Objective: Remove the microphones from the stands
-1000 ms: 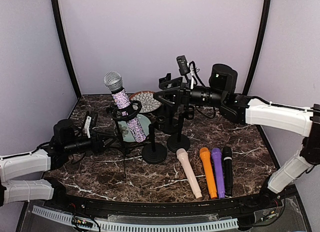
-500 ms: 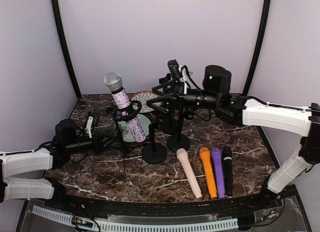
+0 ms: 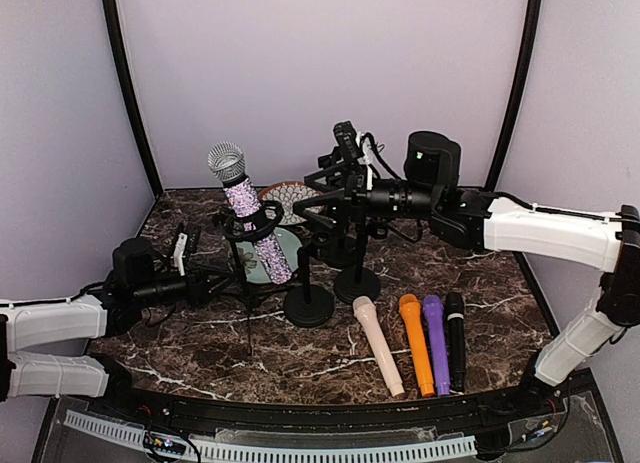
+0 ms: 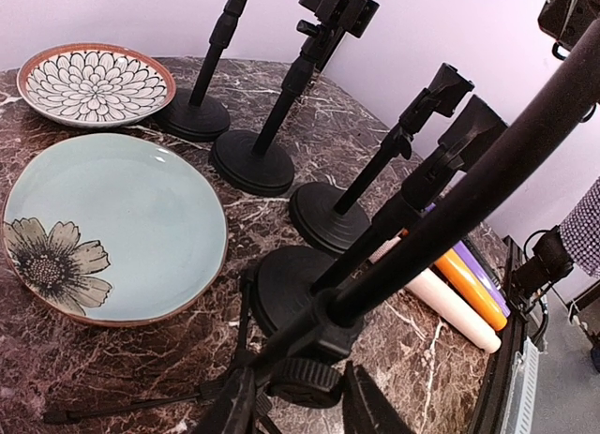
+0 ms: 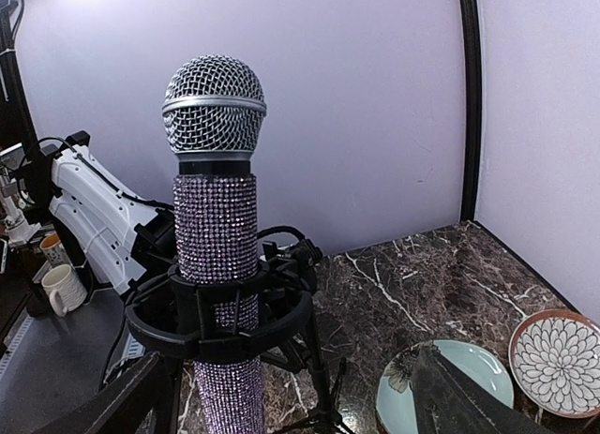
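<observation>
The glittery purple microphone point(image 3: 250, 223) with a silver mesh head stands upright in a black ring mount point(image 3: 252, 226) on a tripod stand point(image 3: 246, 288). My left gripper point(image 3: 207, 285) is low at the stand's foot. In the left wrist view its fingers point(image 4: 370, 411) close on the knob of the tripod hub point(image 4: 305, 382). My right gripper point(image 3: 312, 188) is open at mount height, just right of the microphone. In the right wrist view the microphone point(image 5: 216, 237) stands ahead between the spread fingers point(image 5: 469, 401), untouched.
Several empty black desk stands point(image 3: 357, 283) crowd the middle behind the tripod. A teal flower plate point(image 3: 286, 243) and a patterned plate point(image 3: 292, 198) lie behind. Cream point(image 3: 378, 343), orange point(image 3: 416, 343), purple point(image 3: 436, 343) and black point(image 3: 456, 338) microphones lie at the front right.
My right gripper has moved left toward the microphone, mostly in the first half second. The left arm has barely moved.
</observation>
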You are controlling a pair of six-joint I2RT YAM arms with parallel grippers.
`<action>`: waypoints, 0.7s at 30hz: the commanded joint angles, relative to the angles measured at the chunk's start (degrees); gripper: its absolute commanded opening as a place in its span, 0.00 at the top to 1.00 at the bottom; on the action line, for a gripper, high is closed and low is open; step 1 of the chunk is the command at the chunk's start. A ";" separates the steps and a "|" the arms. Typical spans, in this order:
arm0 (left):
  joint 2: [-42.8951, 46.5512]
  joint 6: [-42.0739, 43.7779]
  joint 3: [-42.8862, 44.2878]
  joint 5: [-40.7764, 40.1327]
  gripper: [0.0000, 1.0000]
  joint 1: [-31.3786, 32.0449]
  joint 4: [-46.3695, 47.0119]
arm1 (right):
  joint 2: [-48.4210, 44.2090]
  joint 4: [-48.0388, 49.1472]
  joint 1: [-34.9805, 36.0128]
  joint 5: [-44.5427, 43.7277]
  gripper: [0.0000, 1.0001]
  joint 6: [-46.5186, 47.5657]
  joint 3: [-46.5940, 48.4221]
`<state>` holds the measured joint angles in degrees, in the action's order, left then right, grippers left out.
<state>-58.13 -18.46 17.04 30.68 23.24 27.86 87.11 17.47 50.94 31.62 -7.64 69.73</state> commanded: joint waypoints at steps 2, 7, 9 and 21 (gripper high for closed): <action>-0.28 -0.29 0.74 1.25 0.68 -0.37 1.65 | 0.27 1.16 0.26 -1.09 0.11 0.68 1.72; 0.20 -0.43 0.80 1.19 0.74 -0.39 1.42 | -0.01 1.07 0.23 -1.38 0.11 0.69 1.41; 0.10 -0.62 0.78 1.47 0.77 -0.39 1.50 | -0.01 1.06 0.26 -1.47 0.11 0.77 1.35; 0.59 -6.39 -0.26 3.15 0.93 -0.39 0.36 | -0.53 -0.23 0.30 -2.66 0.12 2.18 1.01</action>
<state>-58.43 -21.10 17.04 31.94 23.24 28.21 87.20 16.56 50.96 30.13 -6.96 69.73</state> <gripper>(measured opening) 0.239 0.888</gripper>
